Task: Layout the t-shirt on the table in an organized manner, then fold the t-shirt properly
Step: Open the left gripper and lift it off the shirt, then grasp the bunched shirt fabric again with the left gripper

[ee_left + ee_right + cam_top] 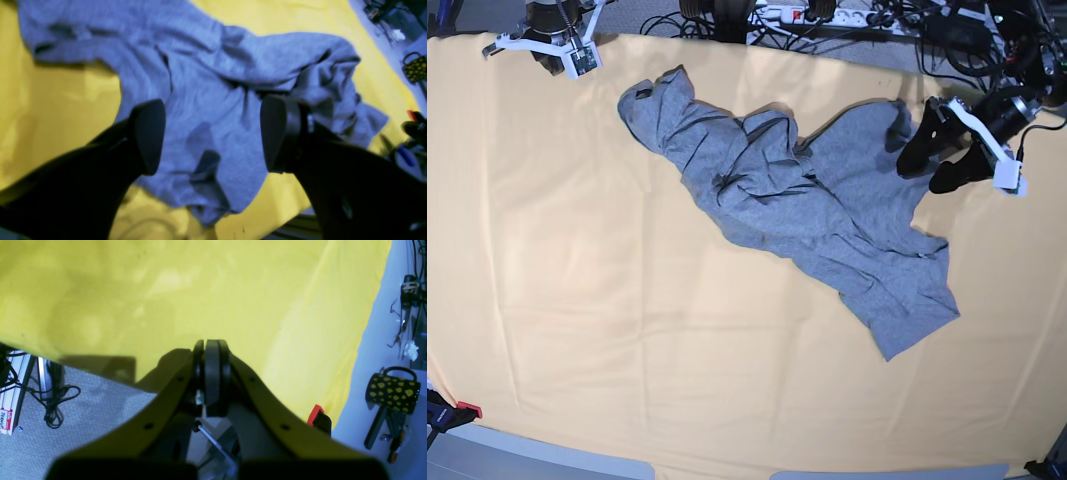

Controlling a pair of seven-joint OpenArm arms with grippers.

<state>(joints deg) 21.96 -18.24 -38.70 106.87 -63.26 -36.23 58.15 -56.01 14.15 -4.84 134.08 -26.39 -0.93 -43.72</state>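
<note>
1. T-shirt [797,200] lies bunched in a diagonal heap across the far-centre of the table [577,330], running from far left toward near right; not laid out yet, nothing folded.
2. Left gripper [942,148] hovers at the shirt's right edge, fingers [148,136] spread wide, nothing between them.
3. Right gripper [211,373] sits at the far-left table edge, fingers pressed together and empty, well apart from the cloth.
4. Risk: pinching a wrinkled double layer would likely drag the whole heap instead of spreading it.
5. Risk: one-armed pulling may twist the cloth further.
6. Risk: a hard rightward tug could slide fabric toward the table edge.
</note>
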